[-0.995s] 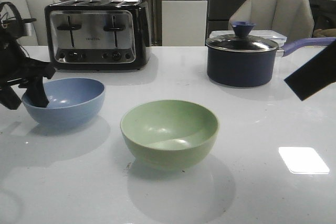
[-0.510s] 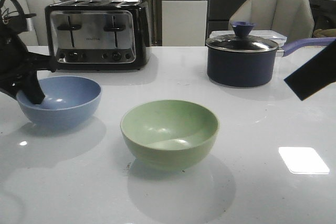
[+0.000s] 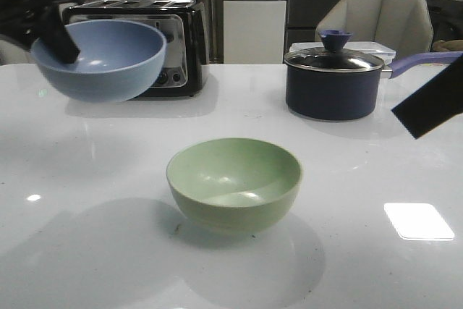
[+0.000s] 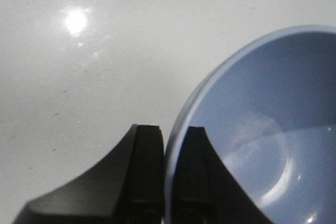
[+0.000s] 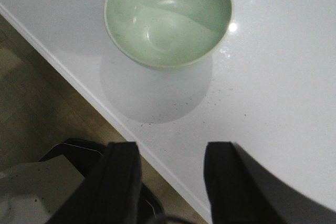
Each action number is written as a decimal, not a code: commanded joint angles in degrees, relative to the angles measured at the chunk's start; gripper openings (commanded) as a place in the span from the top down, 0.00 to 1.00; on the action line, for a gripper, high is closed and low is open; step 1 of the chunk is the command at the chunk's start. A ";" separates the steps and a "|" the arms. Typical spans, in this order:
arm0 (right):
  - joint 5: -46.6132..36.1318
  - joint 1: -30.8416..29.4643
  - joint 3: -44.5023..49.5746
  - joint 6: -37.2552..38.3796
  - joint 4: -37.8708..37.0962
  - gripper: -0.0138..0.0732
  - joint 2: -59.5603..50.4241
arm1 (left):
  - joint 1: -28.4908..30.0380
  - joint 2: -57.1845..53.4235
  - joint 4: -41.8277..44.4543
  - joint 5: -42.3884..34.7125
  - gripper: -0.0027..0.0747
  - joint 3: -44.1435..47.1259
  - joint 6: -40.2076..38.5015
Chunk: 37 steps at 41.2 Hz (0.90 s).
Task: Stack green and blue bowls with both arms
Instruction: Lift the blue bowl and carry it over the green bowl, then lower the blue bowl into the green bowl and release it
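My left tool (image 4: 165,174) is clamped on the blue bowl (image 3: 101,59) rim — one finger inside, one outside — holding it above the counter (image 3: 362,171) before the toaster (image 3: 173,34). My right tool (image 5: 170,182) hangs spread, holding nothing, near the green bowl (image 3: 234,182) — which sits on the counter.

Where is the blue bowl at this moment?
In the front view, the blue bowl hangs above the table at the far left, in front of the toaster, its rim pinched by the left pincer, behind and left of the green bowl.
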 commanded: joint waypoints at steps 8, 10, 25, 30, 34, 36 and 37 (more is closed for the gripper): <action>-3.37 -0.48 -1.65 -0.29 0.22 0.37 -1.00 | -13.13 -0.43 -1.87 3.06 0.85 -9.94 5.54; -3.37 -0.48 -1.65 -0.29 0.22 0.37 -1.00 | -14.96 0.68 -1.77 3.06 0.85 -10.84 5.54; -3.37 -0.48 -1.65 -0.29 0.22 0.37 -1.00 | -21.37 8.34 -0.50 4.48 0.85 -12.02 5.54; -3.37 -0.48 -1.65 -0.29 0.22 0.37 -1.00 | -21.26 10.01 0.46 5.39 0.85 -12.02 5.54; -3.37 -0.48 -1.65 -0.29 0.22 0.37 -1.00 | -21.03 10.94 1.23 5.49 0.85 -12.02 5.54; -3.37 -0.48 -1.65 -0.29 0.22 0.37 -1.00 | -21.03 11.25 1.21 5.39 0.85 -12.02 5.54; -3.37 -0.48 -1.65 -0.29 0.22 0.37 -1.00 | -21.03 11.52 1.21 5.39 0.85 -12.02 5.54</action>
